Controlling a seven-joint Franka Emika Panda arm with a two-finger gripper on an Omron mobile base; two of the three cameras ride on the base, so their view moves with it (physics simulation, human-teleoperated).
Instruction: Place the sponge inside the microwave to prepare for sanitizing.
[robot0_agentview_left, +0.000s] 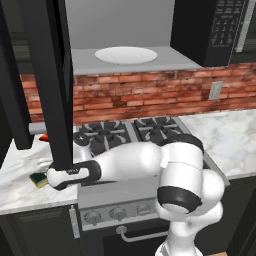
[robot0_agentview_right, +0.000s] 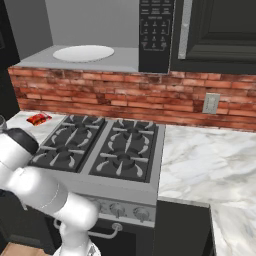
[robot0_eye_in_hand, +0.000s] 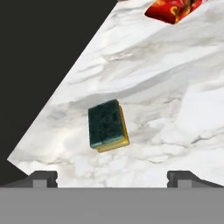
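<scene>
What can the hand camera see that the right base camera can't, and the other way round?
The hand view alone has the sponge, green side up, lying flat on the marble counter, with the open tool above it, finger tips apart and not touching it.

The right base view alone has the stove, the brick wall, the wall outlet, and the open microwave with its white round plate.

Both have the red packet and the marble counter.

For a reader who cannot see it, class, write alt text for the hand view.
A green-topped yellow sponge lies flat on a white marble counter, apart from the open hand hovering above it. A red packet lies at the top edge.
</scene>
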